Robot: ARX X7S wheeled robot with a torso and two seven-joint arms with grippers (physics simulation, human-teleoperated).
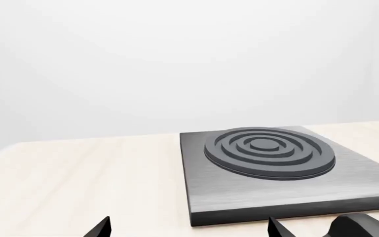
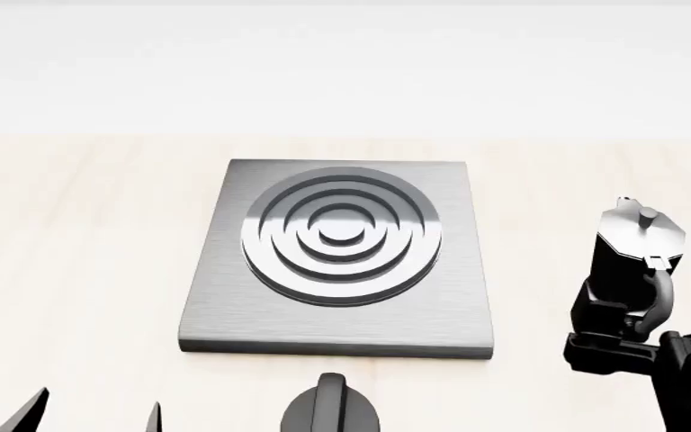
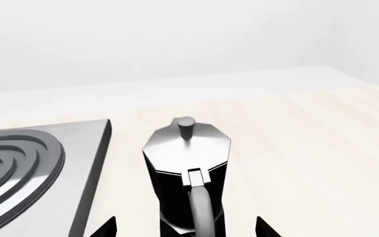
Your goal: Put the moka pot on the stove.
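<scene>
The tall glossy black faceted moka pot [image 2: 637, 243], with its silver lid and small knob, stands upright on the pale wooden table [image 2: 82, 270], to the right of the stove and apart from its edge; it is not yet on the burner. Its curved silver-grey handle [image 3: 201, 207] points toward the robot, which presents it squarely to the right gripper [image 3: 184, 228]. In the right wrist view the two fingertips stand spread wide, one on either side of the handle and lower body, and no contact is visible; the jaws are judged open and lined up for a grasp rather than holding. The flat square brushed grey metal stove [image 2: 339, 256] with its raised concentric dark rings lies centred before the robot, its plate bare, so the placement surface is free. A squat round black knob [image 2: 330, 407] sits just in front of the stove's near edge. The left gripper [image 1: 186, 228] hangs low at the near left, jaws spread wide, gripping nothing, and appears parked out of the way.
</scene>
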